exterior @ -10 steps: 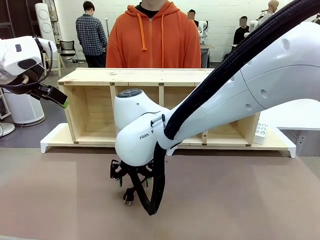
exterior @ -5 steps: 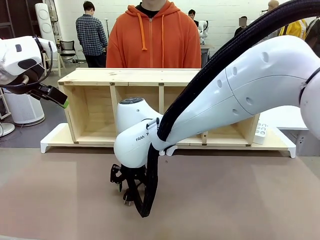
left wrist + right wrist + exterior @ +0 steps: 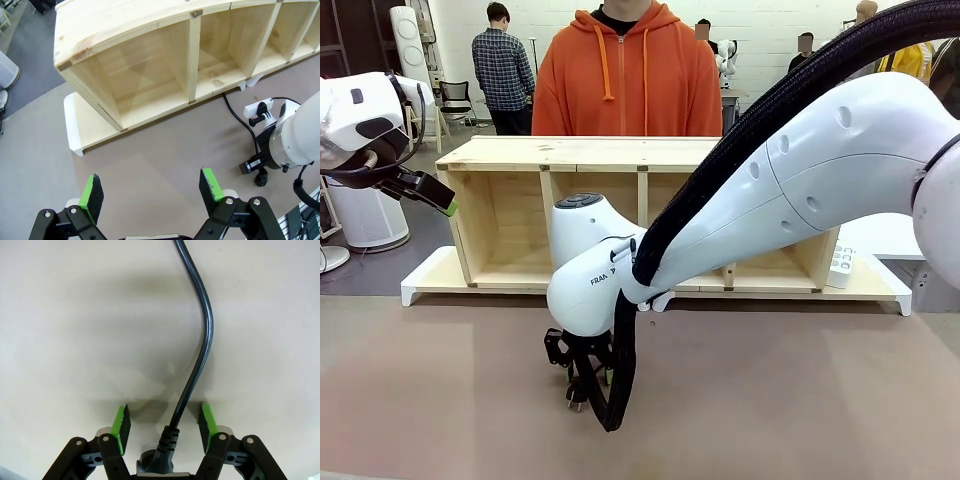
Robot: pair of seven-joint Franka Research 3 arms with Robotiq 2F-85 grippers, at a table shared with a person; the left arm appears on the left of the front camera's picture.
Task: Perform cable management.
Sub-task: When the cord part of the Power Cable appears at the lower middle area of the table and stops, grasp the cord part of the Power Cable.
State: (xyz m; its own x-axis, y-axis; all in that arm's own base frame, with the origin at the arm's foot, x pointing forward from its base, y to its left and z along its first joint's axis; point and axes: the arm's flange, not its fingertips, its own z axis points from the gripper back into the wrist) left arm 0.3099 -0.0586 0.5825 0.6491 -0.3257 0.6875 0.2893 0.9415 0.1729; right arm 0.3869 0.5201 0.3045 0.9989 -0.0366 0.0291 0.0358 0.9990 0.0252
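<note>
The cable [image 3: 205, 340] is a thin black cord lying on the tan table, and it ends in a black plug [image 3: 160, 460]. My right gripper [image 3: 164, 420] points down over that end. Its green pads [image 3: 121, 422] stand on either side of the cord just above the plug, with a gap on each side. In the front view the right gripper [image 3: 582, 378] is low over the table's near middle, with the plug [image 3: 576, 398] under it. In the left wrist view the cable [image 3: 240, 117] runs from the wooden shelf [image 3: 150, 20] towards the plug [image 3: 260, 179]. My left gripper [image 3: 448, 203] hangs raised at the left, open and empty.
The wooden shelf [image 3: 590, 152] stands on a white base board [image 3: 430, 275] across the far side of the table. A person in an orange hoodie [image 3: 625, 80] stands behind it. A small white power strip [image 3: 841, 266] lies at the shelf's right end. My right arm's thick braided hose [image 3: 620, 370] hangs by the gripper.
My right arm has come down a little over the plug, and its jaws have narrowed from wide open towards the cord. The left arm has not moved.
</note>
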